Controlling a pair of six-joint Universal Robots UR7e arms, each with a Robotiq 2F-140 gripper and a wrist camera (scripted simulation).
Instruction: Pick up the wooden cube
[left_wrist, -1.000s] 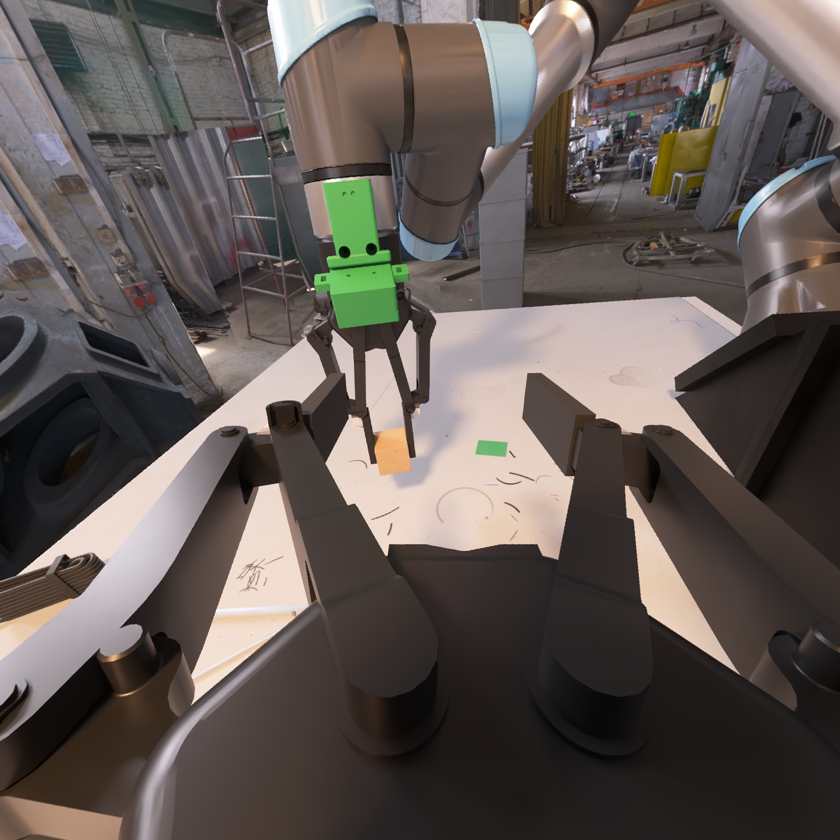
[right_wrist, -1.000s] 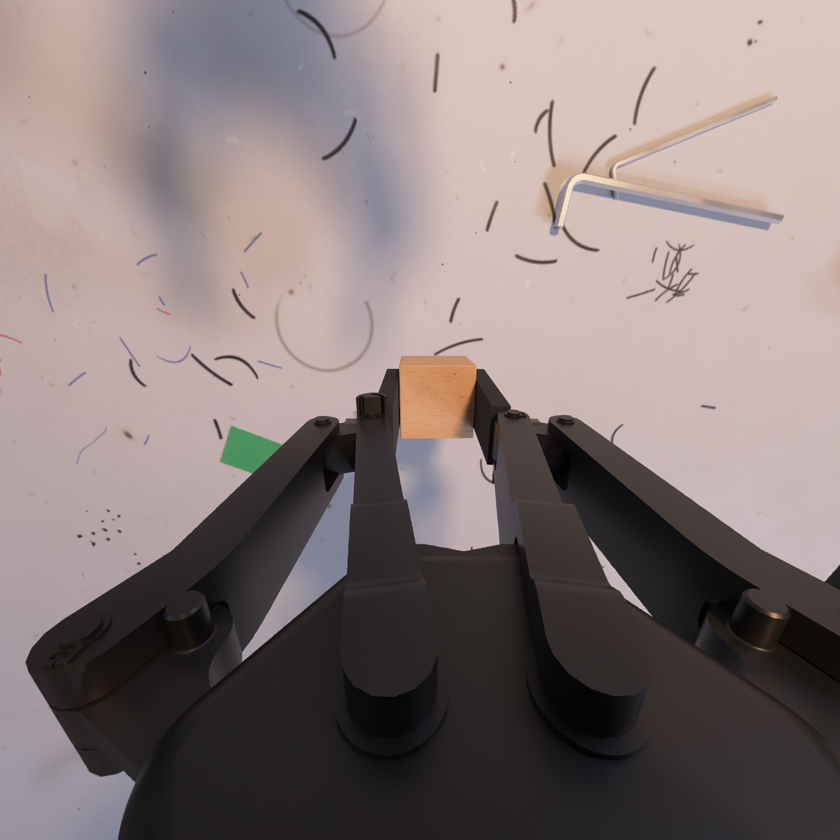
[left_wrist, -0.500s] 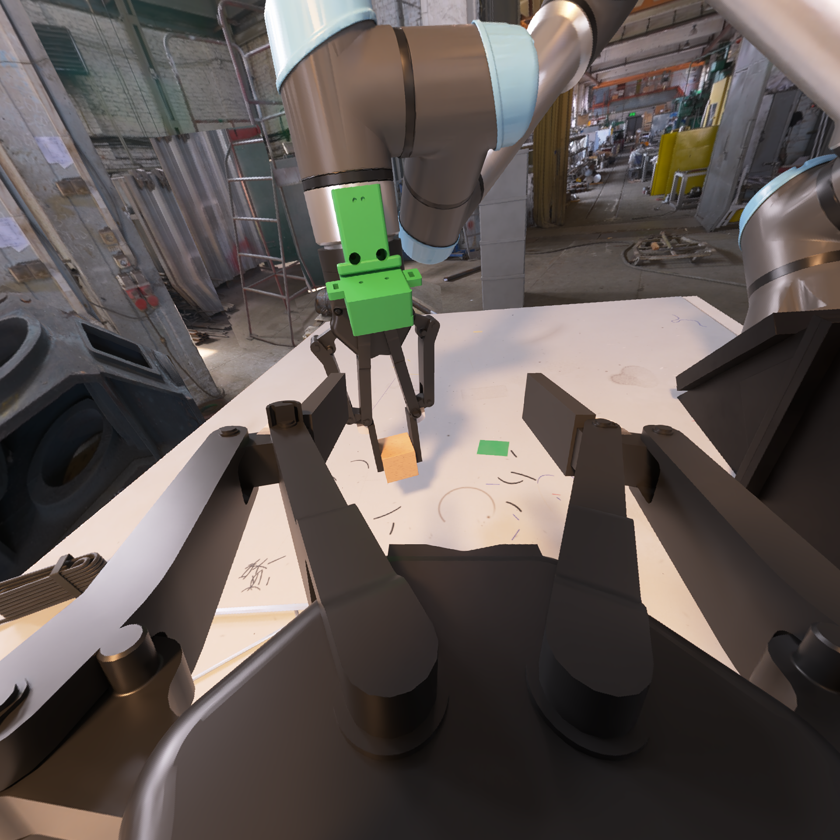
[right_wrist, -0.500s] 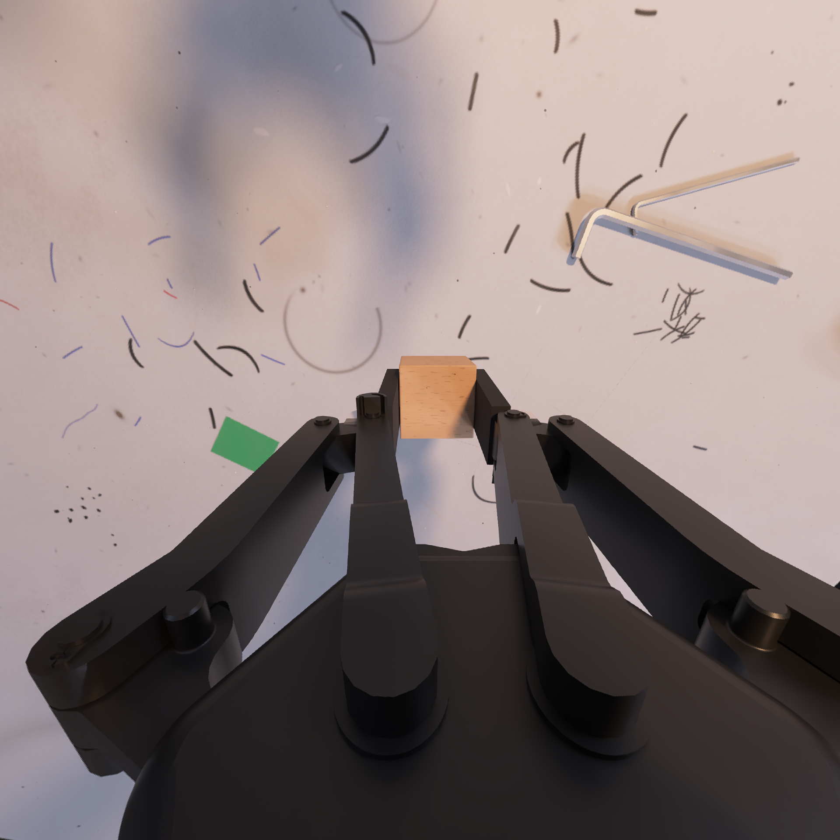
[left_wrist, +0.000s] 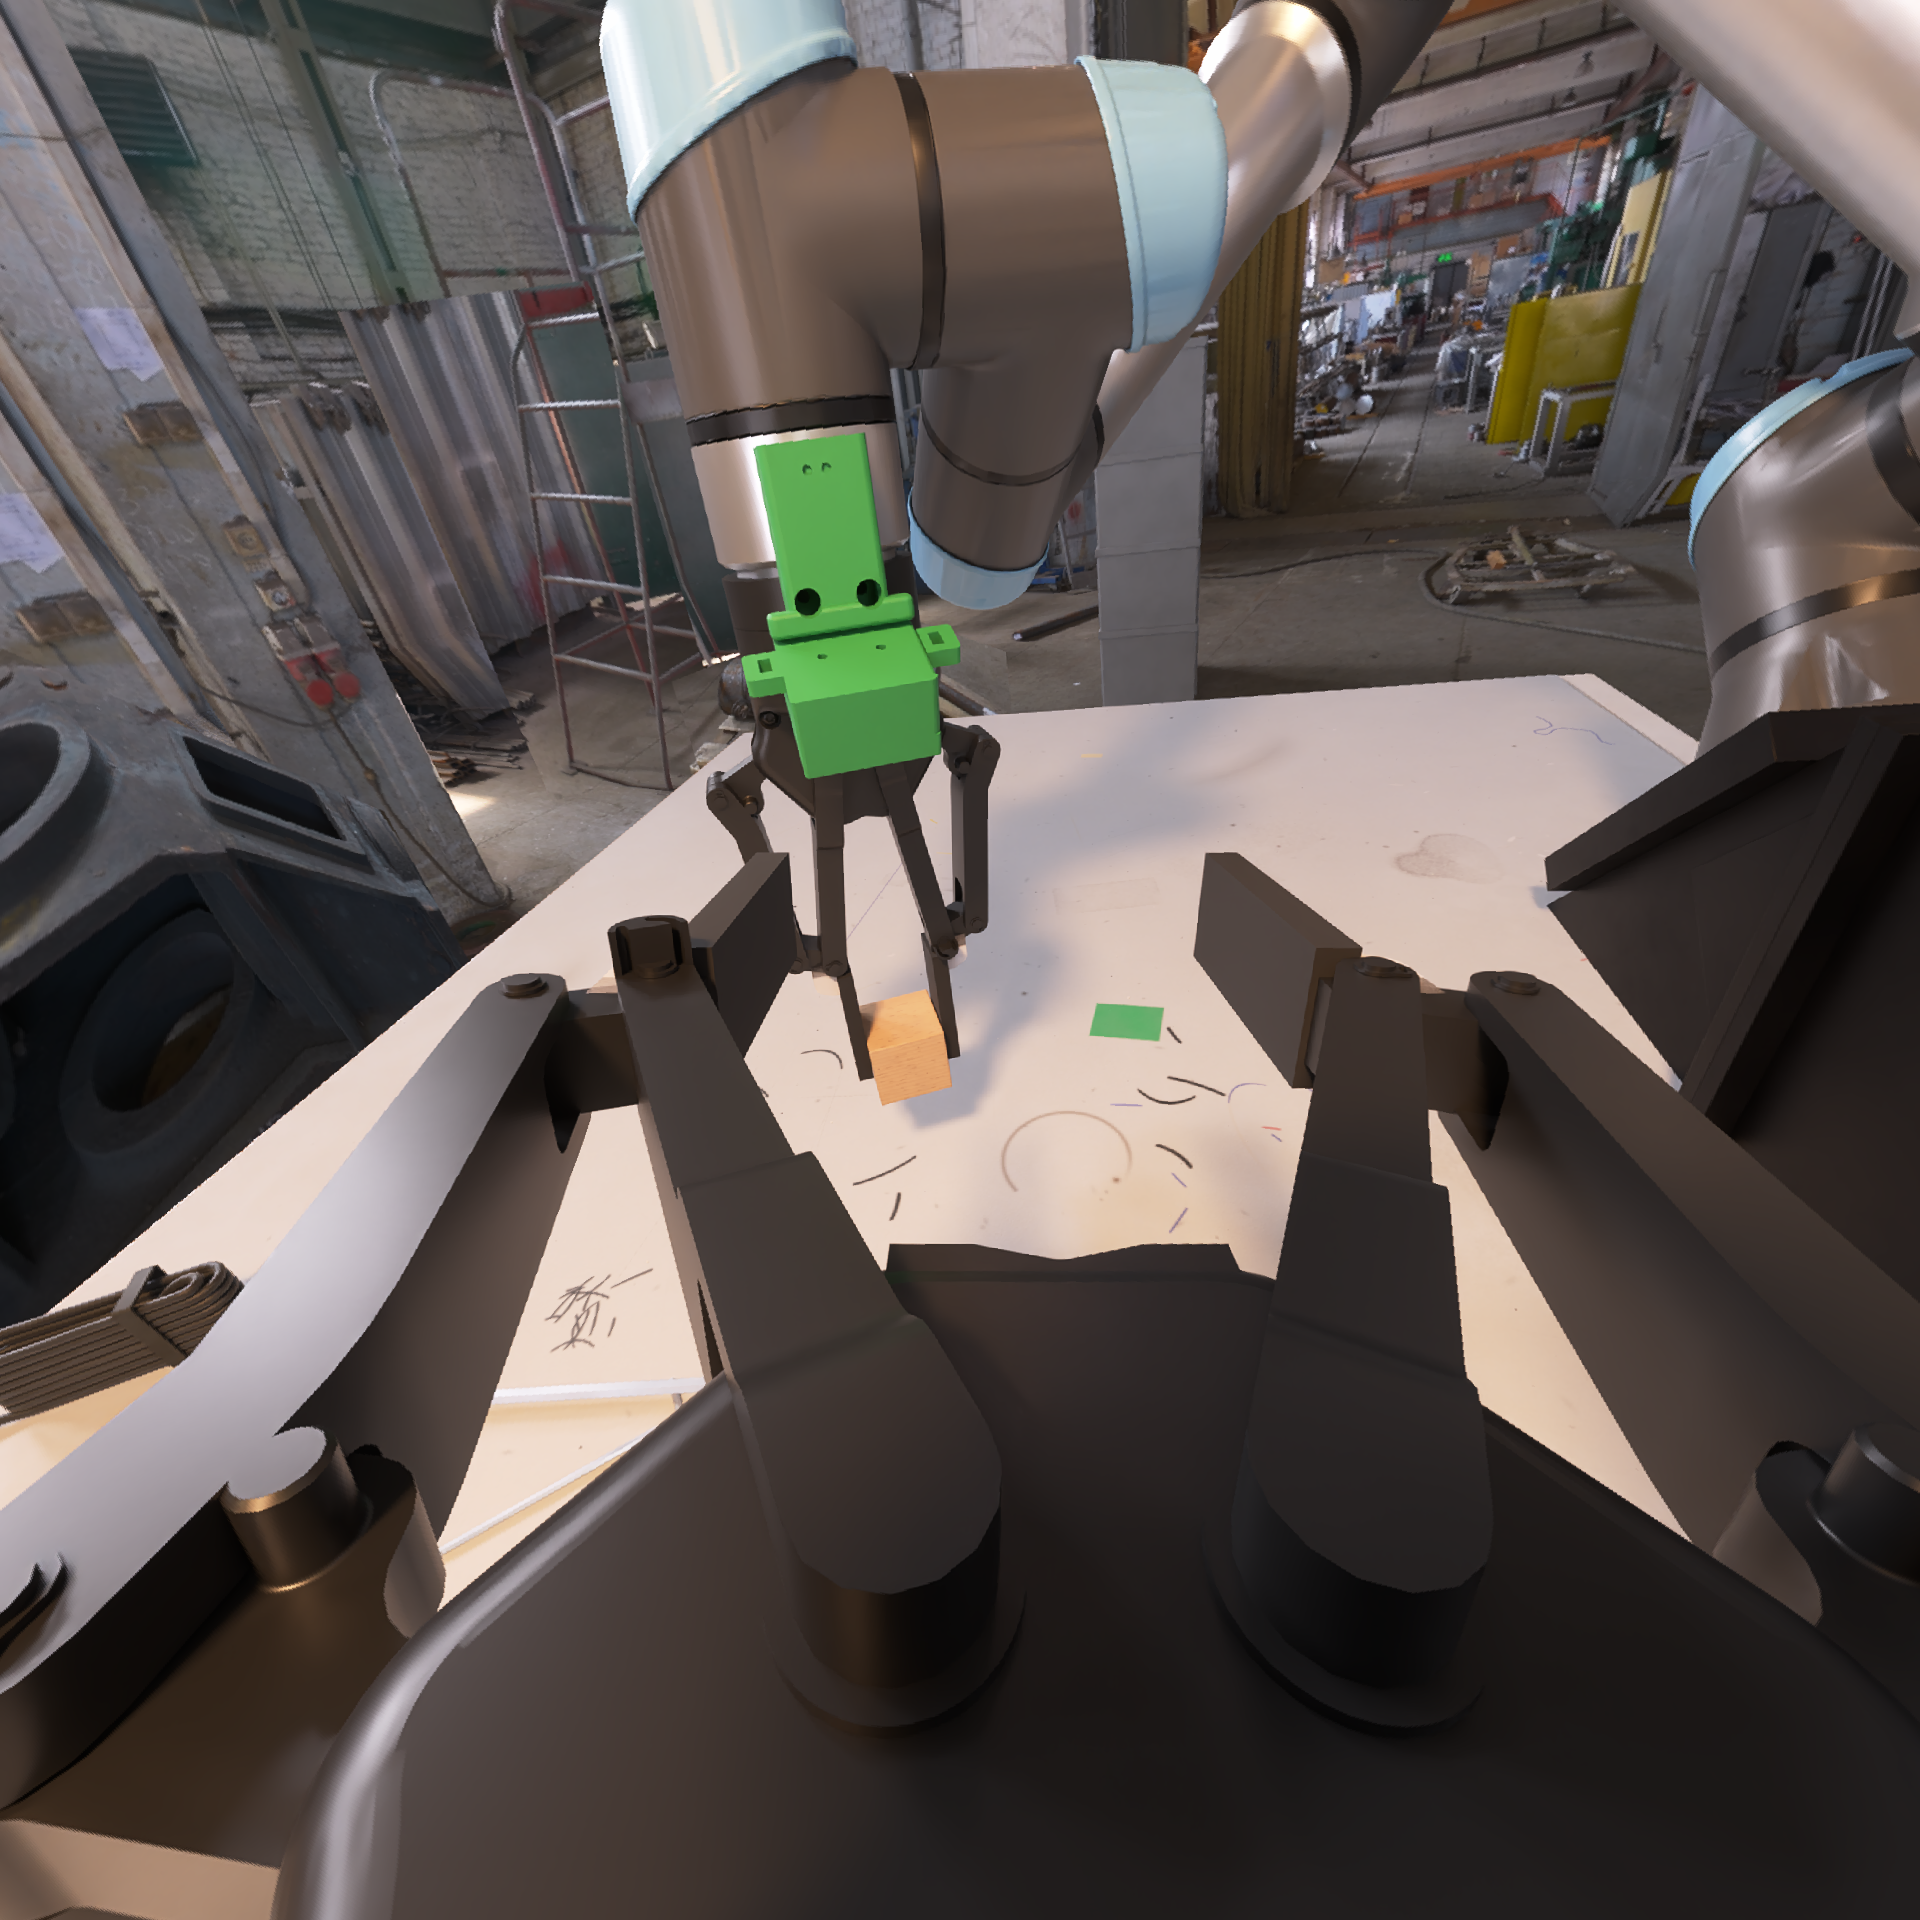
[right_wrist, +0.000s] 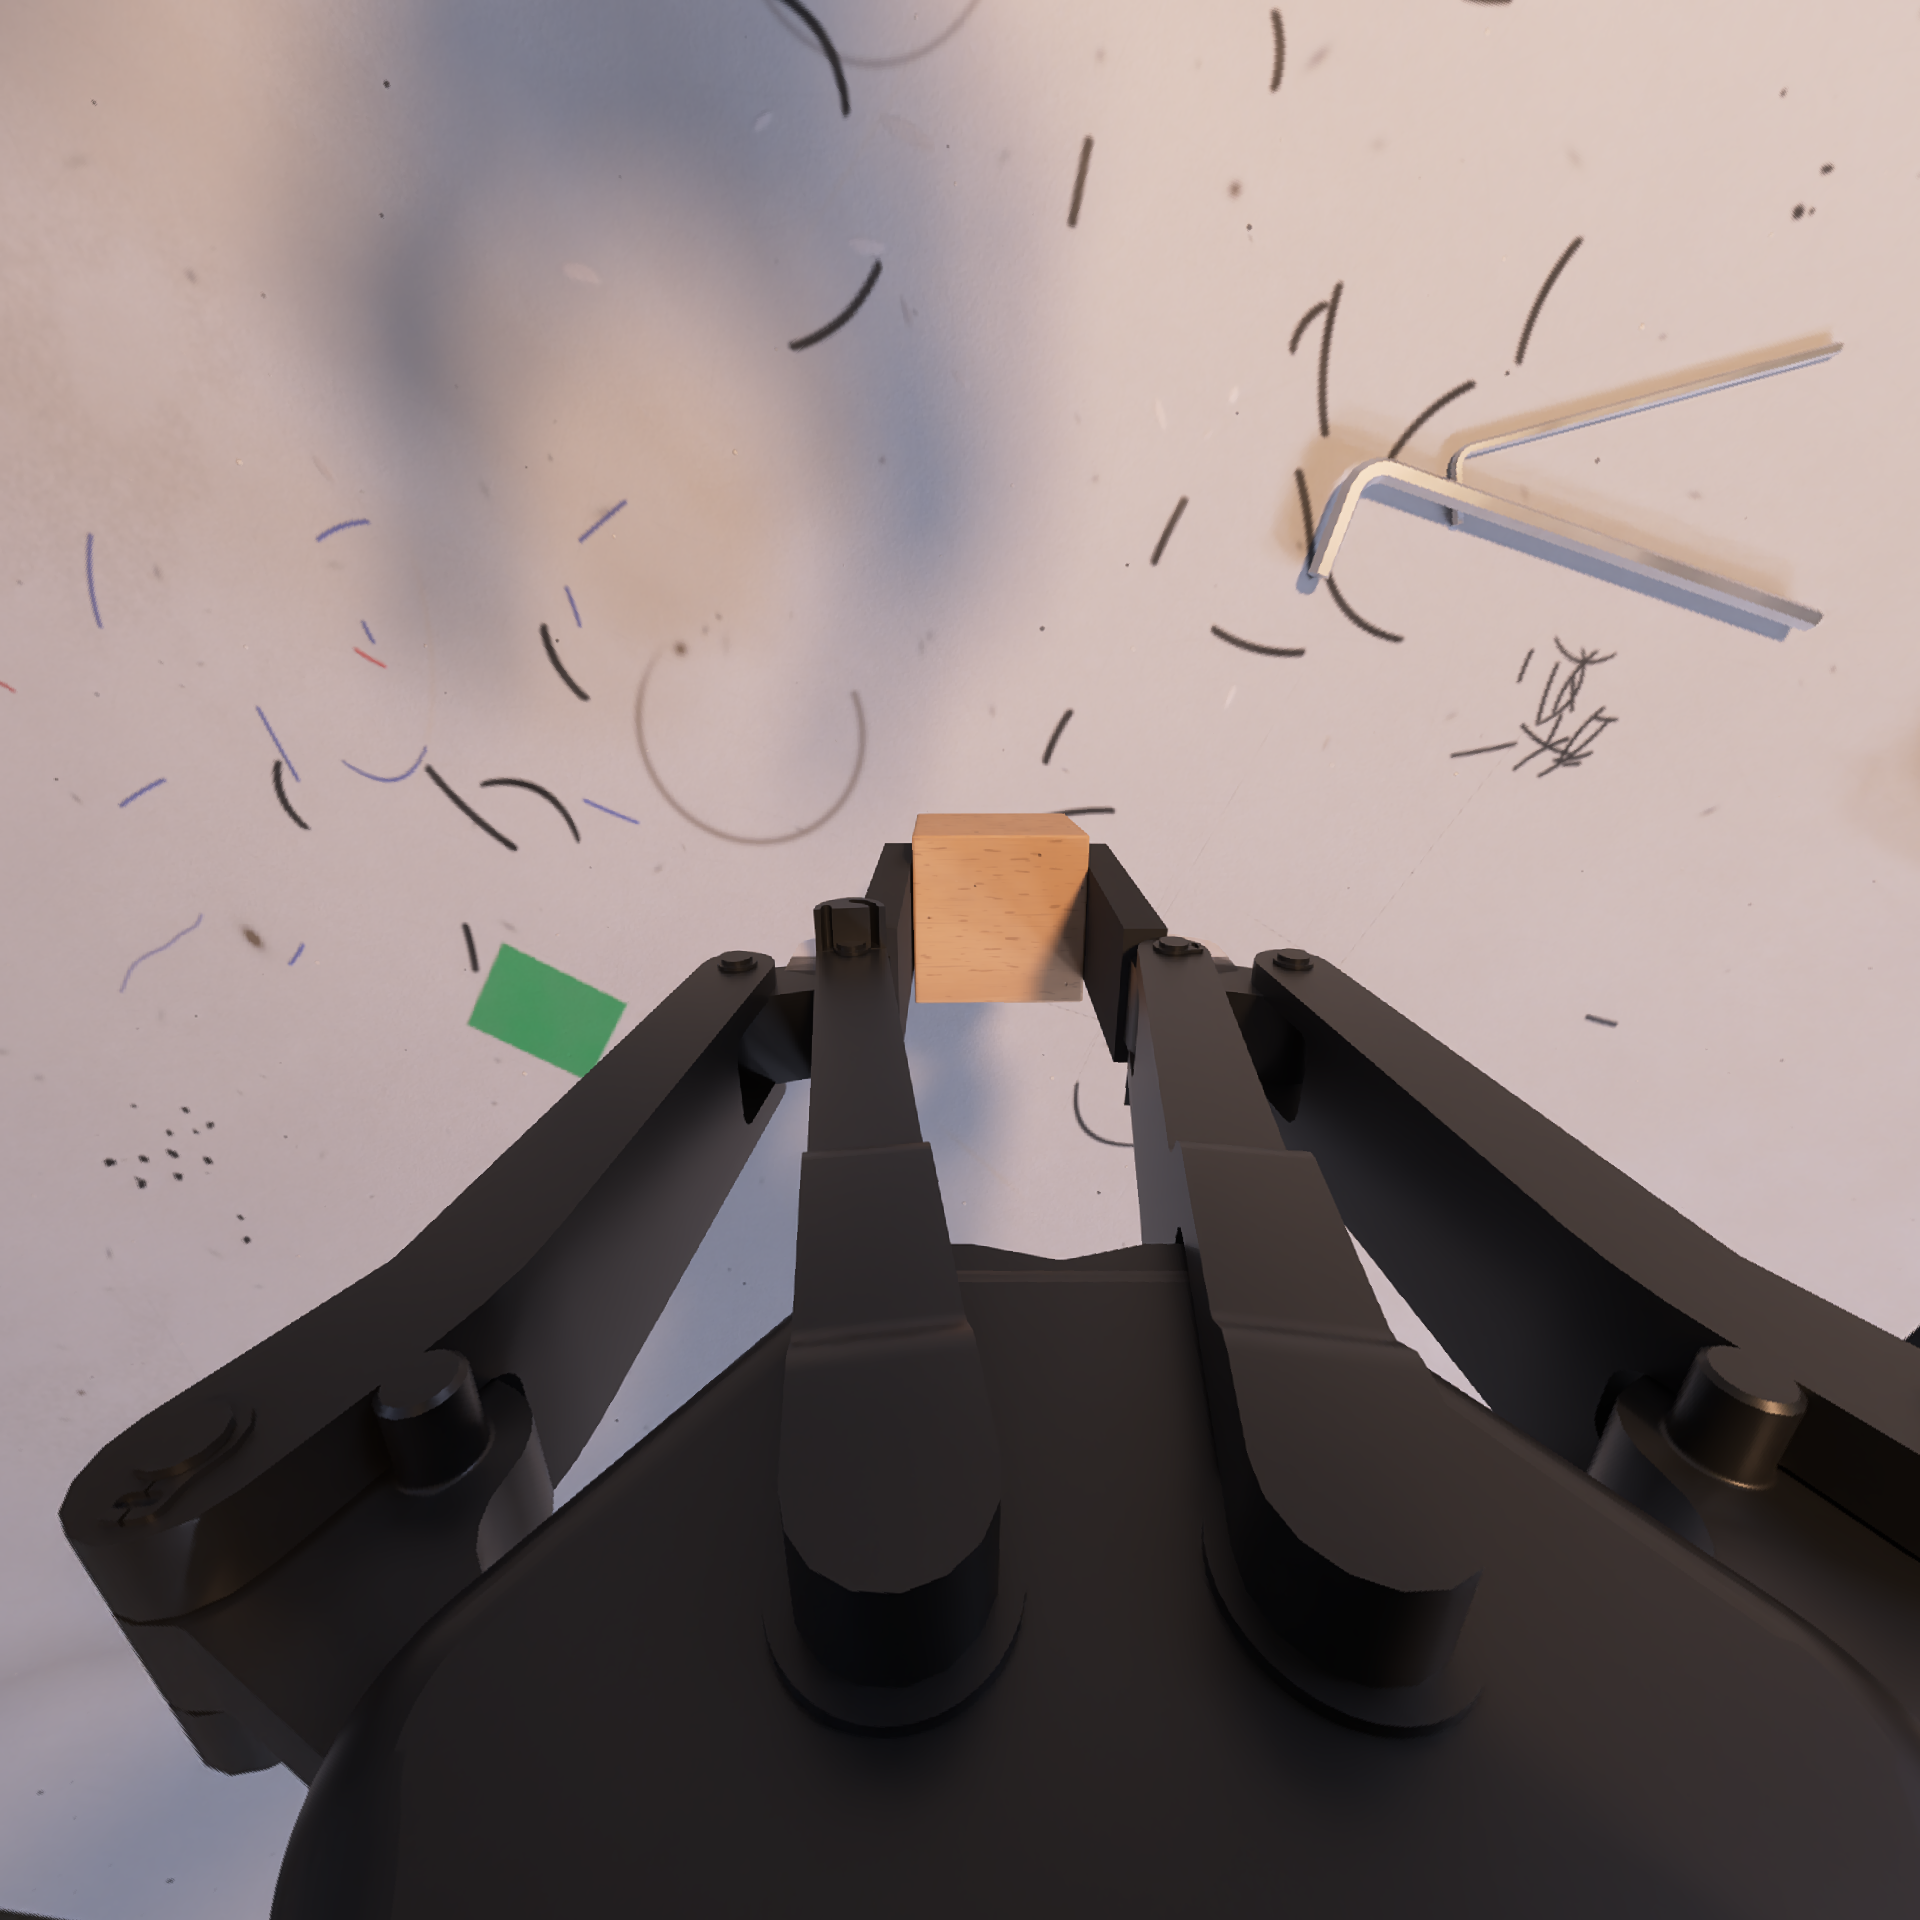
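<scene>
The wooden cube (right_wrist: 997, 909) is a small light-brown block pinched between my right gripper's two fingertips. My right gripper (right_wrist: 1000, 914) is shut on it and holds it above the white table (right_wrist: 727, 364). In the left wrist view the cube (left_wrist: 909, 1058) hangs in the right gripper (left_wrist: 906, 1039) under a green mount, clear of the table, with its shadow below. My left gripper (left_wrist: 987, 935) is open and empty, well back from the cube.
A green patch (right_wrist: 545, 1008) lies on the table left of the cube; it also shows in the left wrist view (left_wrist: 1126, 1021). Two metal hex keys (right_wrist: 1558, 520) lie at the far right. Pen marks and scratches cover the tabletop. The table's far edge (left_wrist: 1299, 696) borders a workshop floor.
My right gripper has moved with the cube in it, drifting a little across the table; the hex keys slid down in its view. The left gripper has not moved.
</scene>
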